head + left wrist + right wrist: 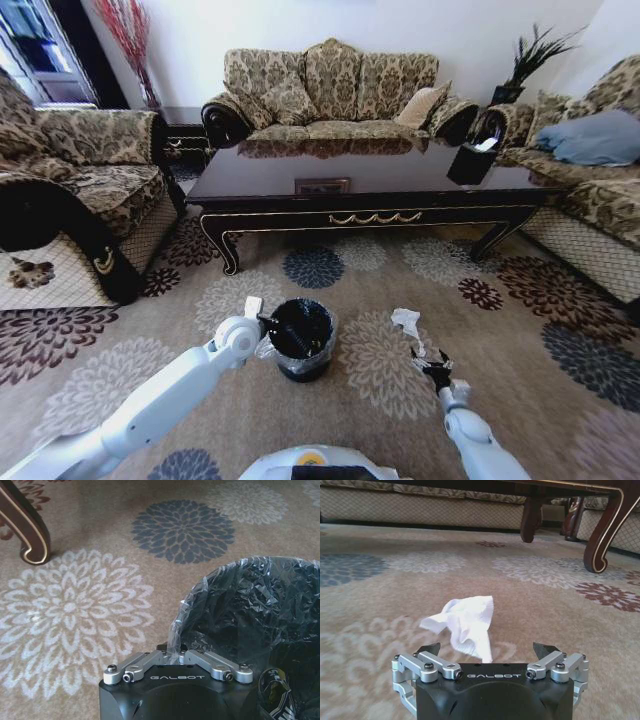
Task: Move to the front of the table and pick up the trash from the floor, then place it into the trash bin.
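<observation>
Right gripper (490, 652): low over carpet, fingers spread wide short of the trash (462, 622), a crumpled white tissue, positioned for grasping. Left gripper (172, 655): at the trash bin (260, 620) rim, apparently steadying its liner; fingers pinched shut on it.

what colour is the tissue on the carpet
White, crumpled tissue; clearest in the right wrist view.

The left arm reaches up from the lower left of the head view, its left gripper (275, 325) near frame centre with fingers drawn together. The right gripper (490, 649) sits low at lower right, fingers (546, 650) spread wide
</observation>
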Controlling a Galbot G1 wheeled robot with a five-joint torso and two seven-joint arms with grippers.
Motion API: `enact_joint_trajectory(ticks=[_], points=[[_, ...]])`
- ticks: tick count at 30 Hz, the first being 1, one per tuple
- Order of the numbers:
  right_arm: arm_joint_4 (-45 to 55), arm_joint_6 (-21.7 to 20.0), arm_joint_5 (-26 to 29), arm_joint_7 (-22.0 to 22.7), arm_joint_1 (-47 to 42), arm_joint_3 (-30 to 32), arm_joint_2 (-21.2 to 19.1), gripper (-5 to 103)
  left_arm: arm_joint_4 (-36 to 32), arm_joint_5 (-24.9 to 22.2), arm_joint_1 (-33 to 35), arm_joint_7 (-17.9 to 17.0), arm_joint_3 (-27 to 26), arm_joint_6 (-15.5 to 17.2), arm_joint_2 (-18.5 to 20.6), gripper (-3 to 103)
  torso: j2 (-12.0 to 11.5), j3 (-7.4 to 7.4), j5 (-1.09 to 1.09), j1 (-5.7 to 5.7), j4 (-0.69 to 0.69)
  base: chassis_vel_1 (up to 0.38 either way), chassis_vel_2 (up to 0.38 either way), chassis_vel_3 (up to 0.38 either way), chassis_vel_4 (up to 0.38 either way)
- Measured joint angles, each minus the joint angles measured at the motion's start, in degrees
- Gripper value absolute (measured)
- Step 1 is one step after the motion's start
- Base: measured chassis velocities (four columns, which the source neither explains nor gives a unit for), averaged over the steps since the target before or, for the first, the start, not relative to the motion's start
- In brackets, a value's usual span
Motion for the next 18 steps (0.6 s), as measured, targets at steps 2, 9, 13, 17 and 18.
enact_joint_trajectory(ticks=[2, 9, 13, 17, 18], points=[[-2.2, -0.3, 0.0, 0.1, 1.8, -0.3, -0.1, 100, -0.3, 0.0, 0.1, 0.0, -0.2, 0.0, 0.3, 2, 0.0, 0.00, -0.01, 0.00, 0.00, 0.000, 0.000, 0.000, 0.000], [-10.1, 0.0, 0.0, -0.6, 6.6, -1.2, 0.0, 100, -0.4, -0.7, -0.8, -0.5, 0.6, 0.0, 0.0, 2, 0.0, 0.00, -0.01, 0.00, -0.03, 0.000, 0.000, 0.000, 0.000], [-12.1, 0.5, 0.0, -0.8, 7.6, -1.5, 0.2, 100, -0.3, -0.9, -1.3, -0.6, 1.4, 0.0, -0.1, 2, 0.0, 0.00, 0.00, -0.01, -0.03, 0.000, 0.000, 0.000, 0.000], [-14.7, 0.7, 0.5, -1.0, 8.9, -2.1, 0.5, 100, 0.3, -1.0, -2.0, -0.7, 2.3, 0.0, -0.5, 2, 0.0, 0.00, -0.01, -0.01, -0.03, 0.000, 0.000, 0.000, 0.000], [-16.1, 1.0, 0.6, -1.1, 9.5, -2.4, 0.6, 100, 0.5, -1.2, -2.4, -0.7, 2.5, 0.0, -0.7, 2, 0.0, 0.00, 0.00, -0.01, -0.03, 0.000, 0.000, 0.000, 0.000]])
